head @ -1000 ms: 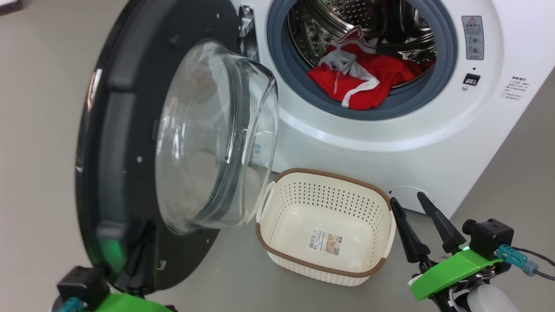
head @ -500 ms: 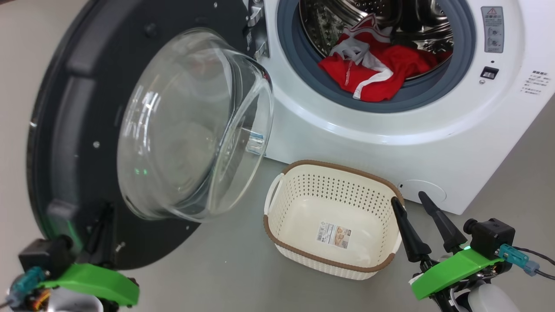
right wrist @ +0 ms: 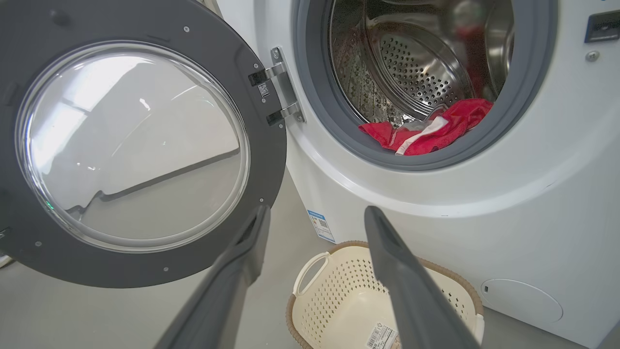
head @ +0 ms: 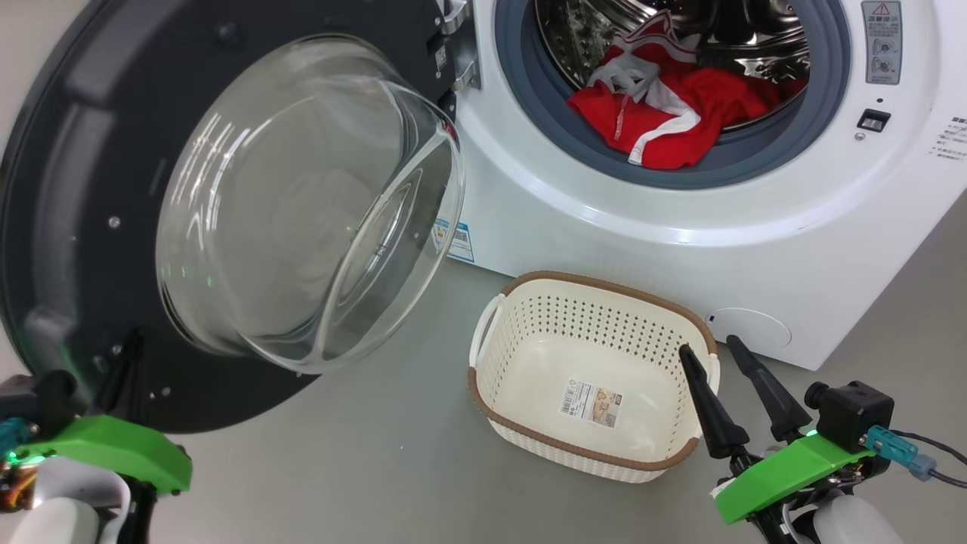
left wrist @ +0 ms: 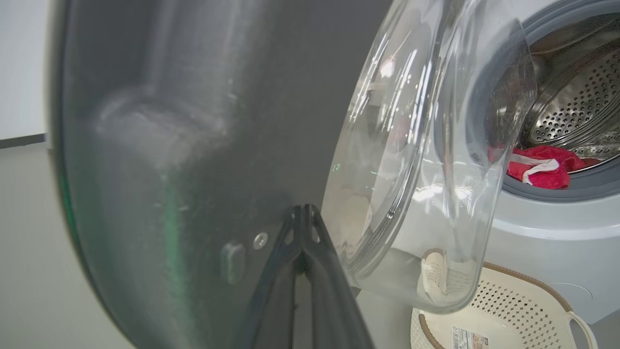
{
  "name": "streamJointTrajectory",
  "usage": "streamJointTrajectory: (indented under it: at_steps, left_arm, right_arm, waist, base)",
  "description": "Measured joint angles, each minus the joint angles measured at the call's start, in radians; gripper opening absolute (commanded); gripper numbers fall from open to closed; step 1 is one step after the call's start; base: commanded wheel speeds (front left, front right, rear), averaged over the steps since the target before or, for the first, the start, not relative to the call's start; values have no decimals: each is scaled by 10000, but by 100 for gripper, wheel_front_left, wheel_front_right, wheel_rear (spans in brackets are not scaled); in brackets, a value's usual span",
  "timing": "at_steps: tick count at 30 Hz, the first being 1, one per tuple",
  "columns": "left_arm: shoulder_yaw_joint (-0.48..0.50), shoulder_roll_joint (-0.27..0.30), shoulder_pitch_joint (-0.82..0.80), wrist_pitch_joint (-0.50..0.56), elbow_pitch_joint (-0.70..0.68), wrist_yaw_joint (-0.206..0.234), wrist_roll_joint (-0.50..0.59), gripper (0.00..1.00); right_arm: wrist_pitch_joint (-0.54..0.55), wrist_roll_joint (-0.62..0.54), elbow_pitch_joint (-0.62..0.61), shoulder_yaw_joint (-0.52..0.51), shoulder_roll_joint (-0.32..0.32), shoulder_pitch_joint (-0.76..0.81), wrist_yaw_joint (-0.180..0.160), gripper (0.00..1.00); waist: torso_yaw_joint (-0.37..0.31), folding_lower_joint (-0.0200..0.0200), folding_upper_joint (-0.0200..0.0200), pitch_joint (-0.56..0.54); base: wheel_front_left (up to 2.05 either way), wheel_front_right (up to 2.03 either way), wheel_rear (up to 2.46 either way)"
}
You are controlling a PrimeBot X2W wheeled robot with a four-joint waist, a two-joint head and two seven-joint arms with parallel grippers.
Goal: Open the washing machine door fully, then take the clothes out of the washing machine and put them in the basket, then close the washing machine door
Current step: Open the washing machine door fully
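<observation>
At lower left, our left gripper (left wrist: 303,213) has its fingers pressed together on nothing, tips at the inner face of the large round black-rimmed glass-bowl door (head: 75,189), swung wide from the big white front-loader washing machine (head: 604,227). Red white-striped fabric clothes (head: 672,113) lie in its steel drum (head: 597,30); our right gripper (head: 709,345), fingers apart, hovers near the cream perforated plastic basket (head: 589,325)
</observation>
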Motion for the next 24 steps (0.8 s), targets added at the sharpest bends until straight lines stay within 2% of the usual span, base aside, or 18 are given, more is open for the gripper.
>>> streamJointTrajectory:
  at_steps: [15,24]
  left_arm:
    - [-301,161,-1631,-349,2832,-612,71,0]
    - [-481,148,-2115,-708,3799,-775,113,0]
  right_arm:
    - [0,12,82,171,-8,-5,0,100]
    - [0,88,142,221,-4,-6,0,100]
  waist:
    - [173,0,0,-30]
    - [137,0,0,-127]
  base:
    - [0,0,0]
    - [0,0,0]
